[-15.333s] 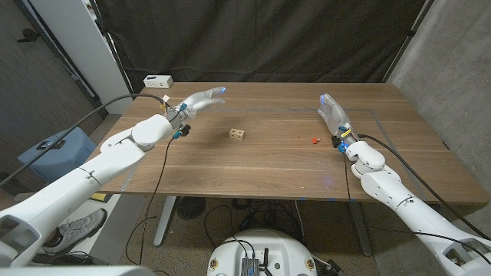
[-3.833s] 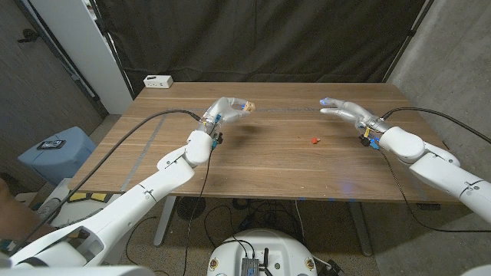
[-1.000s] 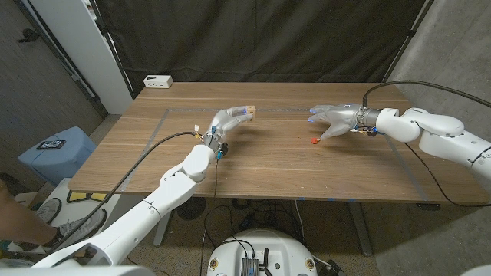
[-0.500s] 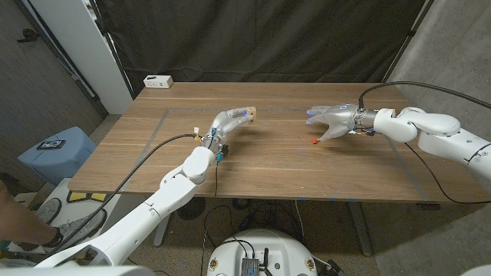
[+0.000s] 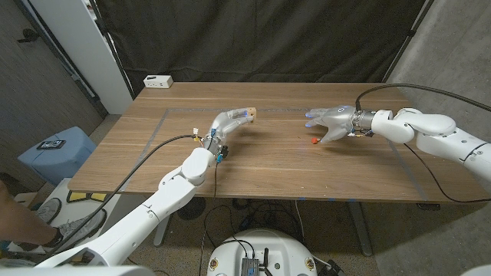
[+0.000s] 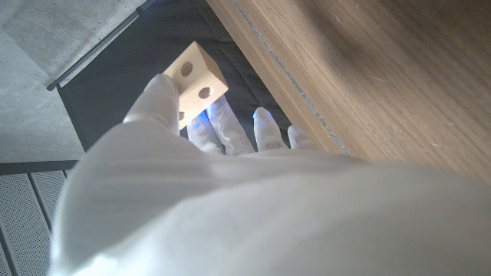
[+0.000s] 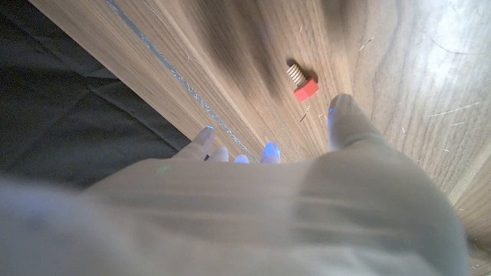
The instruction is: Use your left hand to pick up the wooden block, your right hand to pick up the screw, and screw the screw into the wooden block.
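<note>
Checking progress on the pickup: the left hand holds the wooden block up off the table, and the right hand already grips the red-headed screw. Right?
Not quite. The left hand does hold the wooden block, but the right wrist view shows the screw lying on the table, just beyond the right hand, whose fingers have not closed on it.

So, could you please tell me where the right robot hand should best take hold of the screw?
Probably by its red head, pinched from above: the screw lies on its side on the table, threaded shank pointing toward the right hand, and the right robot hand hovers open over it. That leaves the threads free for the wooden block.
</note>
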Motion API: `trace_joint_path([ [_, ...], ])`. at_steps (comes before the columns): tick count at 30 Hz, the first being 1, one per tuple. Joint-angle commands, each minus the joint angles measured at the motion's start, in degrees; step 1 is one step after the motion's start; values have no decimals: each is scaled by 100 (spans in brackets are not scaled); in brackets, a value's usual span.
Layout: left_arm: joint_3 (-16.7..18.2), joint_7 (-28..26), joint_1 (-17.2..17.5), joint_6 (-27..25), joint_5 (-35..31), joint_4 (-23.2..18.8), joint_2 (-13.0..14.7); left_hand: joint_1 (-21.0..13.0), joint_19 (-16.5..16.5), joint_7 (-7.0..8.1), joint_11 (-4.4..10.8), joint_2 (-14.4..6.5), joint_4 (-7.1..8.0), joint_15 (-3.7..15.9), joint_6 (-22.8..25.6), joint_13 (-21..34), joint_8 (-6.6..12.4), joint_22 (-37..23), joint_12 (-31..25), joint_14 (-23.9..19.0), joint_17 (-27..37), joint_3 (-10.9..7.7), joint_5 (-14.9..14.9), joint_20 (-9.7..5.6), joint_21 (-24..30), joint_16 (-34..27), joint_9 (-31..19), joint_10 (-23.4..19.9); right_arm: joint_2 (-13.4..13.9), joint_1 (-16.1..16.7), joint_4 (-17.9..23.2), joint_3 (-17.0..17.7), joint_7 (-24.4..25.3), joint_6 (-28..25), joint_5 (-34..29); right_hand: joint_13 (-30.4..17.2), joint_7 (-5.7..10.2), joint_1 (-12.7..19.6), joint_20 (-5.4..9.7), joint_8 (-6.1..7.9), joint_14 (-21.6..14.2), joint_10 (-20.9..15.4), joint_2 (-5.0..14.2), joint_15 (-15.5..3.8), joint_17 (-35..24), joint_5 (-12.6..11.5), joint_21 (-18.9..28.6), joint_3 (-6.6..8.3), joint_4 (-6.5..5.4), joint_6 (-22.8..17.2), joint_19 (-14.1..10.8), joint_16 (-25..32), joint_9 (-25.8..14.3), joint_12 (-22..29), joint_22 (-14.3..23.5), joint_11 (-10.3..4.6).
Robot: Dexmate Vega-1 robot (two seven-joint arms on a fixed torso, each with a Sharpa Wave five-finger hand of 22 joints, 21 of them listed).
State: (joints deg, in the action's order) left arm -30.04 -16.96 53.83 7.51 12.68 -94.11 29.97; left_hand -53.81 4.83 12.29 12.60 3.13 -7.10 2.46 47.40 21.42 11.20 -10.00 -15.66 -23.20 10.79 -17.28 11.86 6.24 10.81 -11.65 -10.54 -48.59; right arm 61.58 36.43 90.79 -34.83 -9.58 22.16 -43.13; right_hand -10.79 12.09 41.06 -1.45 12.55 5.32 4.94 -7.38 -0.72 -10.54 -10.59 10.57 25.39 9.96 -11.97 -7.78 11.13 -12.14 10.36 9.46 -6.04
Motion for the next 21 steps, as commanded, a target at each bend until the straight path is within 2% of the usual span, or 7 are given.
trace_joint_path([
  [1, 28, 11, 77, -19, 24, -91, 55, -31, -16, -14, 4, -67, 6, 572, 36, 14, 30, -25, 18, 24, 20, 25, -15, 0, 34, -37, -30, 30, -95, -122, -133, -119, -128, 36, -113, -27, 40, 40, -3, 34, -13, 35, -21, -1, -32, 4, 7, 35, -10, -7, 6, 11, -15, -4, 21, 5],
  [12, 36, 45, 92, -38, 46, -114, 81, -30, -24, -7, 5, -79, 4, 570, 40, 21, 31, -25, 26, 40, 20, 31, -21, 11, 33, -32, -30, 32, -214, -234, -345, -223, -241, 34, -31, -27, 34, 51, -5, 86, -16, 31, -33, -3, -41, 4, 10, 43, -25, -80, 7, 15, -35, 13, 22, -54],
  [21, 18, 79, 47, -34, 53, -53, 61, -29, -26, -11, 5, -89, 1, 564, 44, 27, 32, -25, 32, 57, 19, 36, -27, 10, 34, -28, -30, 32, -291, -310, -463, -295, -382, 9, 106, -28, 29, 43, -5, 123, -5, 22, -37, 12, -49, 6, 13, 44, -42, -137, 6, 15, -49, 25, 23, -37],
])
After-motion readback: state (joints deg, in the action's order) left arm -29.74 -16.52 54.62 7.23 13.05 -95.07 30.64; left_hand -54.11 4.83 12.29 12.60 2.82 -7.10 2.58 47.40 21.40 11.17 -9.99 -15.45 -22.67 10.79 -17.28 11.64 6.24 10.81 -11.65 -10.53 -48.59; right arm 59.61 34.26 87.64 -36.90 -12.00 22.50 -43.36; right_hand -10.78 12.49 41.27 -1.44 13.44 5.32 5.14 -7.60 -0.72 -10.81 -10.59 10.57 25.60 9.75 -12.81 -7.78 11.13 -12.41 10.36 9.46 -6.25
